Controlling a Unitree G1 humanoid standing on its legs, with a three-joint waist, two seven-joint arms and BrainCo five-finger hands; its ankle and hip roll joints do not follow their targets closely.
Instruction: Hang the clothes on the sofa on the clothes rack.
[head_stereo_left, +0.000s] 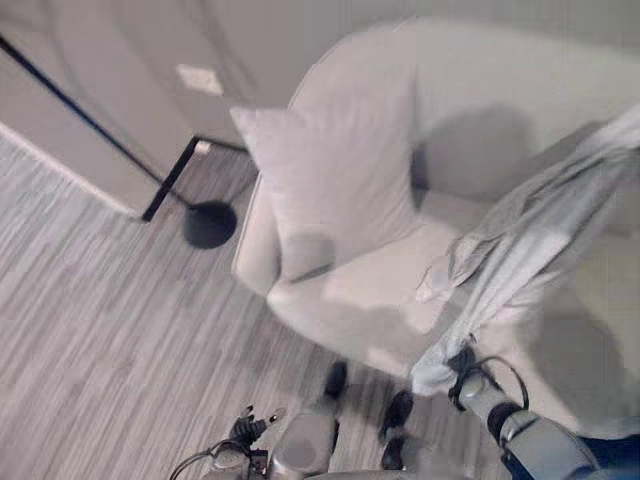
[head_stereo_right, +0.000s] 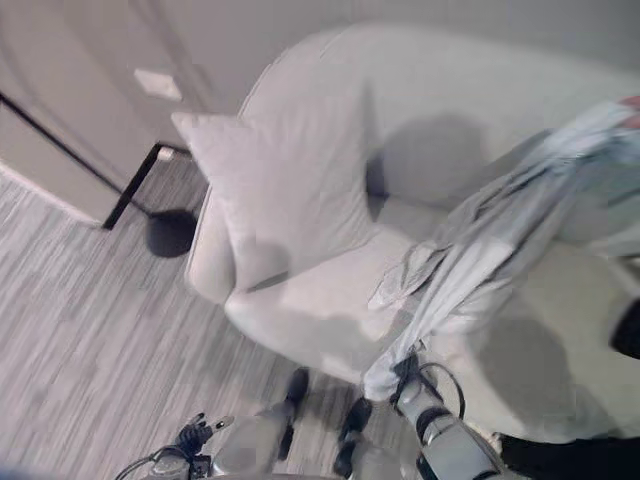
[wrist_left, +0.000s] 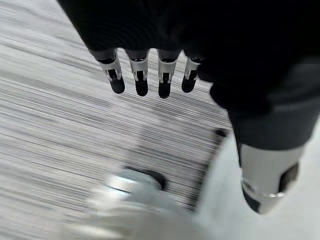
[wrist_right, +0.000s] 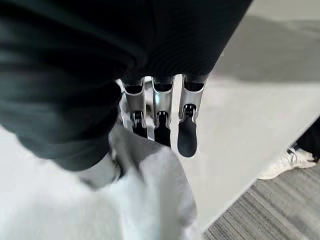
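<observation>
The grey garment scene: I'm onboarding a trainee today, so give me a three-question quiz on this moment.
1. True or false: the right hand has its fingers curled on the grey garment.
2. Which thing leans against the sofa back? A) a basket B) a pillow C) a book
3. Fill in: the left hand hangs over the striped ____, fingers straight and holding nothing.

Key: 1 true; 2 B; 3 floor.
</observation>
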